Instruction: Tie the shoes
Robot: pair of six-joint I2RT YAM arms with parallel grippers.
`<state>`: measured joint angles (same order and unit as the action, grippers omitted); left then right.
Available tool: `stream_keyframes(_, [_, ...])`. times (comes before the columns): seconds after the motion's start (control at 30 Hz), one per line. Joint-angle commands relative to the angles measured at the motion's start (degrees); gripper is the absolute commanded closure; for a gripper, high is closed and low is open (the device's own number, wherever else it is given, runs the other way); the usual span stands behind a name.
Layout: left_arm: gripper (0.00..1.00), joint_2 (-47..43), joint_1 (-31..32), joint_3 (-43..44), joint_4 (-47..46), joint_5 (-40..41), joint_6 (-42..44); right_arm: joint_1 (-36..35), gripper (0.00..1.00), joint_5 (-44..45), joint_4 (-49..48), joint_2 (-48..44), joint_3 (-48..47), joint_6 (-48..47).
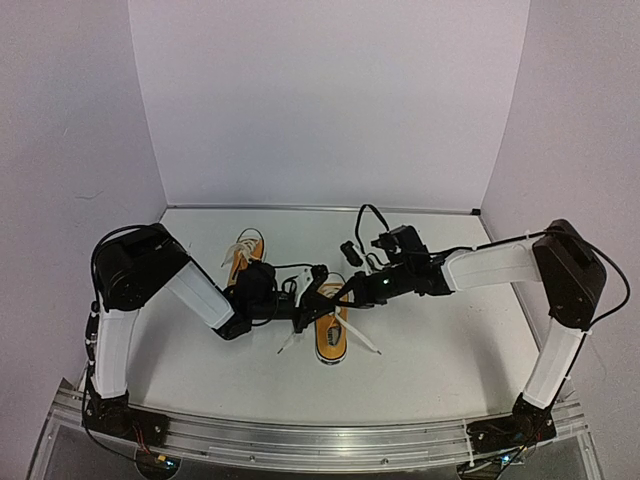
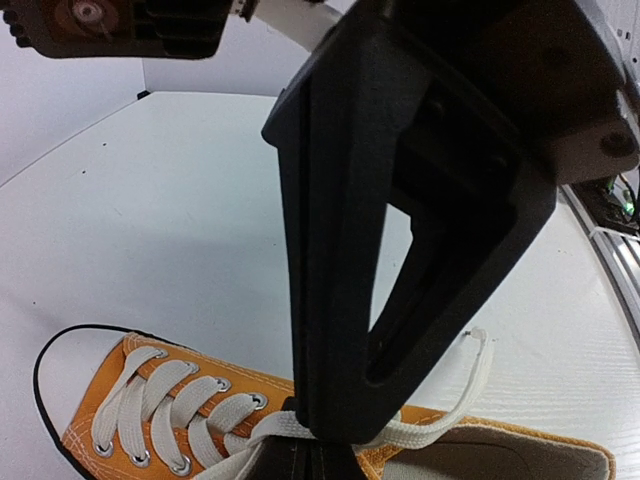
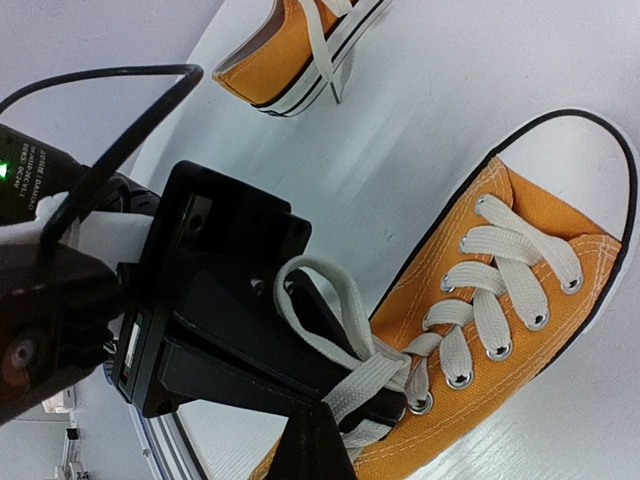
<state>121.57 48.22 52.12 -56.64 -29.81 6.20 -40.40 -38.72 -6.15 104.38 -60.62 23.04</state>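
Two orange shoes with white laces lie on the white table. The near shoe (image 1: 332, 338) sits in the middle with its toe toward the back wall, and the far shoe (image 1: 248, 252) lies behind it to the left. Both grippers meet over the near shoe's laces. My left gripper (image 1: 312, 297) (image 2: 335, 432) is shut on a lace strand just above the shoe's (image 2: 150, 400) tongue, and the free lace end (image 2: 478, 355) curls to the right. My right gripper (image 1: 346, 292) (image 3: 325, 425) is shut on a lace beside a lace loop (image 3: 325, 300) that lies against the left gripper's black body (image 3: 215, 300).
White backdrop walls close in the table at the back and sides. An aluminium rail (image 1: 330, 440) runs along the near edge. A black cable (image 1: 365, 222) loops above the right wrist. The far shoe (image 3: 290, 50) also shows at the top of the right wrist view.
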Motion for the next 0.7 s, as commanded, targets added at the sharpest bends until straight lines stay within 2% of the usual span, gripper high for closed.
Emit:
stream_keyframes(0.0, [1.0,1.71,-0.59,1.4,-6.3,-1.5,-2.7,-0.43,1.0,-2.88,-4.74,-1.04,1.53,2.03])
stream_keyframes(0.1, [1.0,2.22,-0.8,0.81,-7.98,-2.05,-3.18,-0.58,0.99,-3.6,-5.63,-0.61,2.0,2.64])
stream_keyframes(0.3, [0.99,3.14,-1.41,-0.61,-12.53,-4.28,-4.04,-0.48,0.89,-4.7,-5.72,-0.97,2.19,2.54])
stream_keyframes(0.67, [1.0,3.36,-1.82,-1.25,-13.04,-5.06,-2.93,4.41,0.72,-3.81,-5.28,-9.55,5.49,2.46])
